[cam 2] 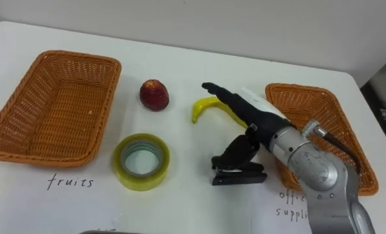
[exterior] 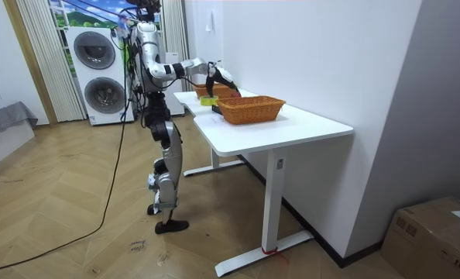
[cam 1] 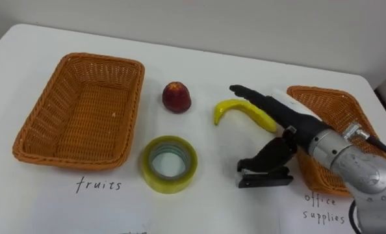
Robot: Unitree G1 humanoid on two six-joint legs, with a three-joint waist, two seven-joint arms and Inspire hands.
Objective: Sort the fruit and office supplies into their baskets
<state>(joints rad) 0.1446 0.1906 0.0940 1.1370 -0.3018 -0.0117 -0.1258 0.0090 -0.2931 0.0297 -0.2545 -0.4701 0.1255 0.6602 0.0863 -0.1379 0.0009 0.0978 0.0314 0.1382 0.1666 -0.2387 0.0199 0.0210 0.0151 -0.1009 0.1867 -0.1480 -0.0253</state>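
From where I stand, the robot is at the far end of the white table (exterior: 292, 124) with its right arm out over it. The coming move, I'd say, turns on how the right hand (cam 1: 283, 114) sits above the black stapler (cam 1: 264, 177). Seen from the robot's head, the stapler lies on the table at about 7 o'clock from the palm, right under the thumb, which hangs down toward it. Whether the thumb tip touches the stapler I cannot tell. The fingers (cam 1: 251, 95) are stretched out straight, aimed at 10 o'clock and holding nothing, so the hand is spread and empty. The stapler's long axis runs from 9 to 3 o'clock, crosswise to those fingers; I cannot make out which end is its mouth. The office-supplies basket (cam 1: 323, 95) is just beside it at 3 o'clock, so I judge this the right arm's job, with a short carry. To take the stapler, the hand would probably have to drop and close across its short side. The banana (cam 1: 231, 107) (the thing most likely to get nudged) lies under the straight fingers at 12 o'clock from the stapler. It arcs from 8 o'clock over to 4 o'clock, its free end pointing down. The tape roll (cam 1: 169, 183) sits at 9 o'clock and the red fruit (cam 1: 177, 97) at 10 o'clock, both well apart from the hand. The fruit basket (cam 1: 102, 60) beyond them holds nothing.
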